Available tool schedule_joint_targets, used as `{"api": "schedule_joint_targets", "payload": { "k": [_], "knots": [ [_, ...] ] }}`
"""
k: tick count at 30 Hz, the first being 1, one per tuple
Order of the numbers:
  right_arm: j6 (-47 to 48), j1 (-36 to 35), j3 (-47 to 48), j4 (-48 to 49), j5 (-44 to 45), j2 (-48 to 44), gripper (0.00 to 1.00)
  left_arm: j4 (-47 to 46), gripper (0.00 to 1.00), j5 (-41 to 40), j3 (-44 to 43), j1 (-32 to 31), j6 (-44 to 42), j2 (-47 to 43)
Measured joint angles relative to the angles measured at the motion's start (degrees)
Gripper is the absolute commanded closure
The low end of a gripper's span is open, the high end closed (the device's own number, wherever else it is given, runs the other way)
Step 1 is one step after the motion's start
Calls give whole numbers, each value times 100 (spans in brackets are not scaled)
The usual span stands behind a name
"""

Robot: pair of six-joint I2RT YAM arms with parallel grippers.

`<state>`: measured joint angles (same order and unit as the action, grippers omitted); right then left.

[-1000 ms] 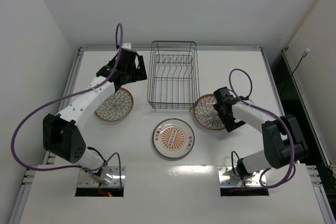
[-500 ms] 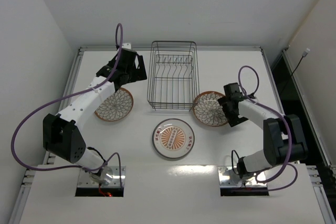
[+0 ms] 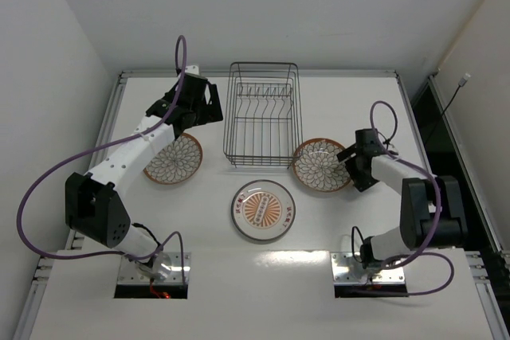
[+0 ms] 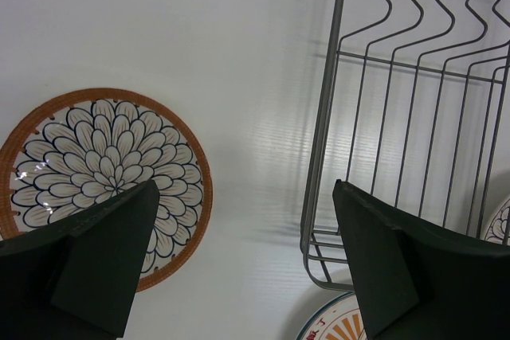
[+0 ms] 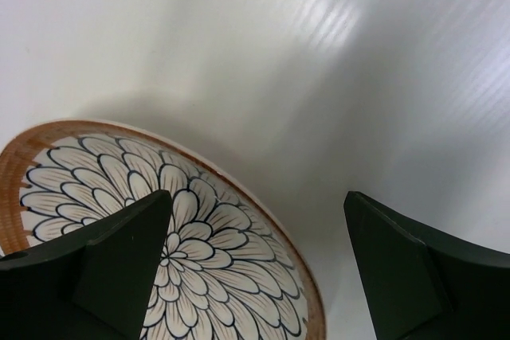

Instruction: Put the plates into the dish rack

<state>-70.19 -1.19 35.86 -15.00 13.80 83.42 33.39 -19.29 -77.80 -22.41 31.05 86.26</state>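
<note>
White table (image 3: 351, 101) from above: dish rack (image 3: 261, 113) at twelve o'clock, left floral plate (image 3: 173, 159) at nine, right floral plate (image 3: 321, 166) at three, orange-centred plate (image 3: 264, 209) at six.

Left wrist: left gripper (image 4: 245, 190) spread wide above bare table, between left floral plate and dish rack.

Right wrist: right gripper (image 5: 259, 205) spread wide, holding nothing, straddling the right floral plate's rim.

One camera overlooks the whole white table (image 3: 343, 109) from high behind; close, downward wrist cameras share its left brown-rimmed floral ceramic plate (image 4: 103, 157) and right floral plate (image 5: 215, 268).
</note>
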Motion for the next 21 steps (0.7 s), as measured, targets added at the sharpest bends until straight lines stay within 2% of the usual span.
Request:
{"api": "schedule_joint_targets", "payload": {
  "k": [3,5,8,10,13,16,17,19,21],
  "knots": [
    [275,-9,177,-20,-94,199,14,0,10,0,0,0,0,7],
    [391,-20,271,-20,-149,262,8,2,10,0,0,0,0,15],
    [549,-4,310,4,-302,264,7,2,10,0,0,0,0,17],
    [662,22,310,0,-433,278,9,7,10,4,0,0,0,17],
    [769,37,310,0,-603,286,17,7,10,9,0,0,0,17],
    [872,35,310,-7,-728,286,36,7,10,20,0,0,0,17],
    [909,35,310,-28,-750,286,52,9,10,20,0,0,0,17],
    [988,59,313,-105,-789,293,68,9,10,20,0,0,0,17],
    [975,59,319,-125,-839,293,76,13,10,20,0,0,0,17]
  ]
}}
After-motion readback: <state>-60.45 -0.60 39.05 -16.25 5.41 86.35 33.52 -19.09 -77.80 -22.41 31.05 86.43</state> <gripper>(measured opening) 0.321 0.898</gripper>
